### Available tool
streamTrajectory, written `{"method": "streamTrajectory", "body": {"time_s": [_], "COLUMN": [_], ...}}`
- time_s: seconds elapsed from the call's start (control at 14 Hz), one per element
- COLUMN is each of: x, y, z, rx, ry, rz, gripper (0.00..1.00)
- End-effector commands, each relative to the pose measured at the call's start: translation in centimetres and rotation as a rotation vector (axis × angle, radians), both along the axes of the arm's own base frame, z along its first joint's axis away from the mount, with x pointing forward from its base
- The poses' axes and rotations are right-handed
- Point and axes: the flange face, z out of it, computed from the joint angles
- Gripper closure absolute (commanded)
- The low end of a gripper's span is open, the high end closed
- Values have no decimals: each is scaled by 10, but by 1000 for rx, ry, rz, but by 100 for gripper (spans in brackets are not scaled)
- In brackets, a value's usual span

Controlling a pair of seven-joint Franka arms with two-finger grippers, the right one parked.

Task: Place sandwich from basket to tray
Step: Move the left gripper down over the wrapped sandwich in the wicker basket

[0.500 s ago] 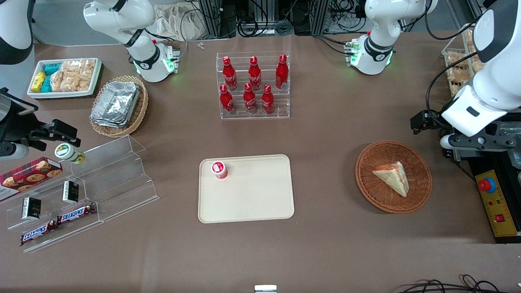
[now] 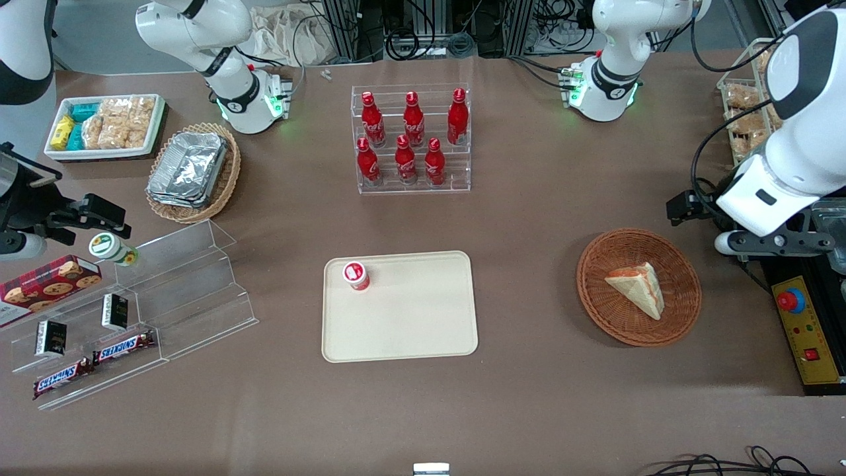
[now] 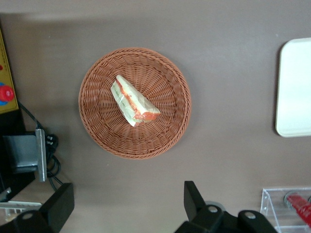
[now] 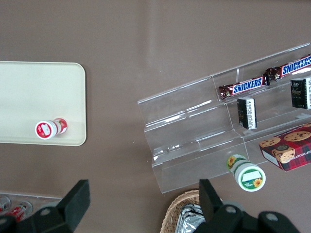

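The sandwich (image 2: pixel 638 287) (image 3: pixel 133 102), a pale wedge with a red-orange and green edge, lies in the round reddish-brown basket (image 2: pixel 595 297) (image 3: pixel 97 126) toward the working arm's end of the table. The cream tray (image 2: pixel 410 311) (image 3: pixel 294 87) lies flat at mid-table, apart from the basket. My left gripper (image 2: pixel 700 215) (image 3: pixel 127 204) hangs above bare table just beside the basket's rim, slightly farther from the front camera than the sandwich. Its fingers stand wide open with nothing between them.
A small red-lidded cup (image 2: pixel 355 274) stands on one corner of the tray. A clear rack of red bottles (image 2: pixel 413 139) stands farther from the front camera than the tray. A yellow control box with a red button (image 2: pixel 803 324) (image 3: pixel 5 92) sits beside the basket.
The left arm's wrist has shifted slightly toward the basket. The sandwich, the basket and the tray have not moved.
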Motion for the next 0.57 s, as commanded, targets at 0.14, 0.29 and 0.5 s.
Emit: {"method": "streamTrajectory", "body": {"time_s": [0.14,0.29,0.5], "x": [9,17,14], "y": [21,29,44], "z": [-63,-91,-145], "rx": [13,13,2], "ry": [-47,-64,-103], "rz": [360,491,658], "gripper": [0,0,0]}}
